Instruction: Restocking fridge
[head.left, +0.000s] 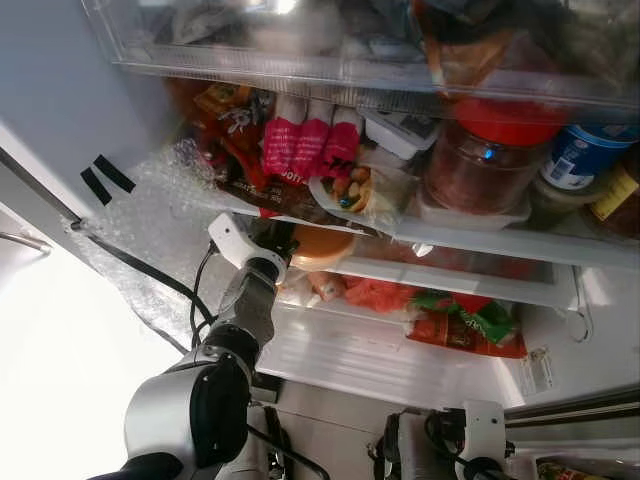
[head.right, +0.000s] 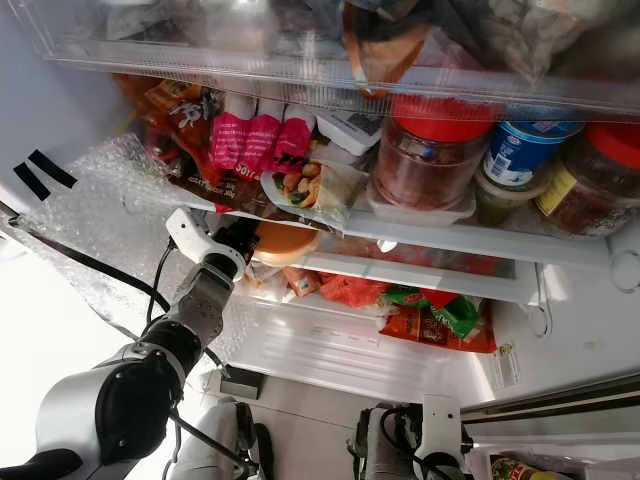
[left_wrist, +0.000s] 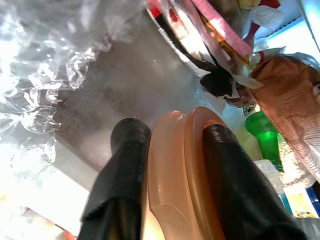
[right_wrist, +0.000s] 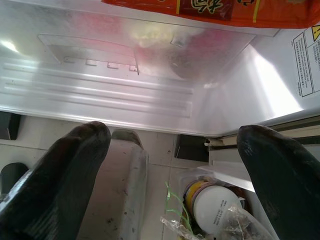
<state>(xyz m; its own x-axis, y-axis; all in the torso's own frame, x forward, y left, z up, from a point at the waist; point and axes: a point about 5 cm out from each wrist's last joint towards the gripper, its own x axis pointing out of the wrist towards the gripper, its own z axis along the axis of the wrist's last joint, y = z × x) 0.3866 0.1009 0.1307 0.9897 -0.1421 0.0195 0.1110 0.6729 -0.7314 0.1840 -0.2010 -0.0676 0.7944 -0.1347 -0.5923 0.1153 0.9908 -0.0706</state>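
My left gripper (head.left: 290, 243) reaches into the open fridge at the middle shelf (head.left: 470, 262) and is shut on an orange lidded container (head.left: 320, 245). In the left wrist view the two black fingers (left_wrist: 122, 170) clamp the container's orange rim (left_wrist: 172, 175) from both sides. The container sits under the crowded upper shelf, just below pink packets (head.left: 300, 145) and a wrapped snack tray (head.left: 355, 190). My right gripper (right_wrist: 170, 165) hangs low in front of the fridge's bottom drawer (right_wrist: 100, 85), open and holding nothing.
A red-lidded jar (head.left: 490, 155) and a blue tub (head.left: 580, 155) stand on the upper shelf. Red and green packets (head.left: 465, 325) lie on the lower shelf. Bubble wrap (head.left: 150, 230) lines the left wall. A bag with a white-lidded tin (right_wrist: 215, 207) sits in the fridge door's bin.
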